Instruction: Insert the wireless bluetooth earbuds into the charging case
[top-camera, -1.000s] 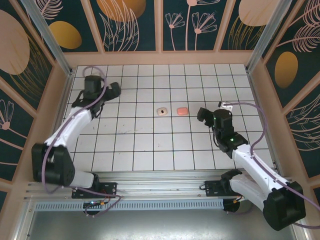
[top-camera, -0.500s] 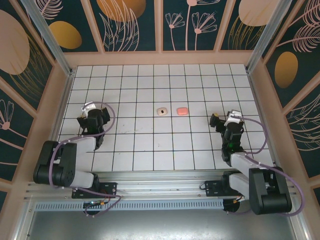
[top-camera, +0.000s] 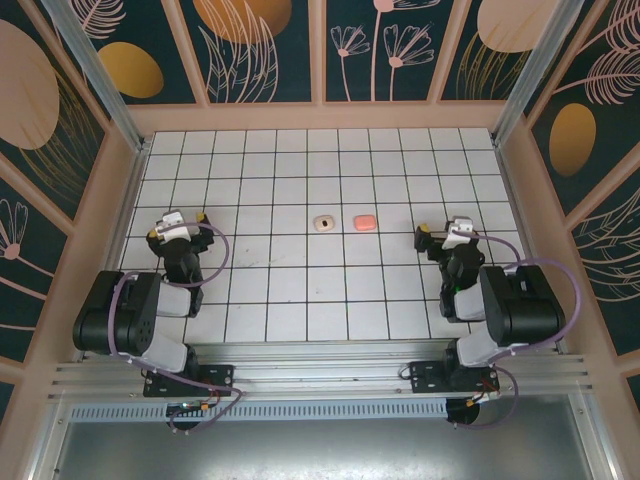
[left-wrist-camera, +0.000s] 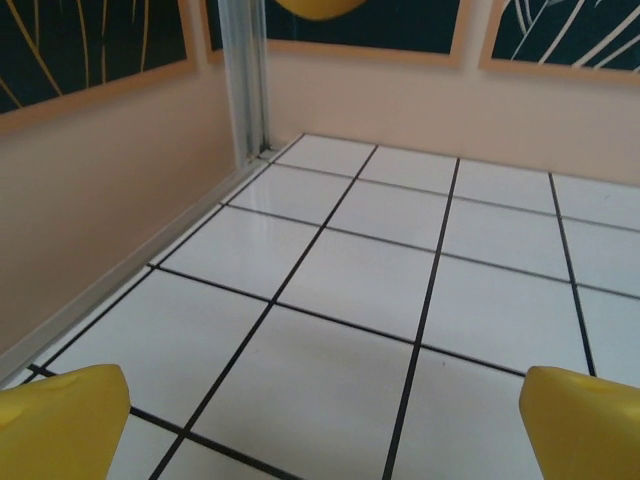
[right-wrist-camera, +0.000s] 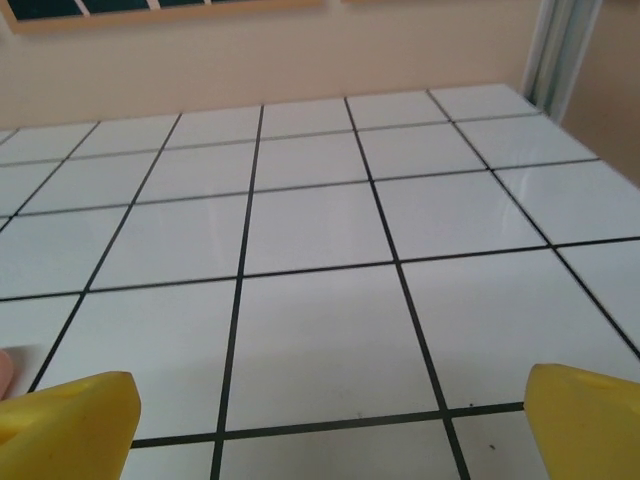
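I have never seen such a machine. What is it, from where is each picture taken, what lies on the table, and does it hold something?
These are two robot arms bolted at the near edge of a tiled table. The top picture looks down from above and behind them: the left claw is on the left, the right claw on the right, both arms folded near their bases. The other two pictures come from cameras on the wrists; the yellow shapes in their bottom corners are the claws' fingertips. Near the table's middle lie two small pieces, side by side but apart: a cream piece with a dark spot and a salmon-pink piece. They are too small to tell earbud from case. Both claws stand open and hold nothing.
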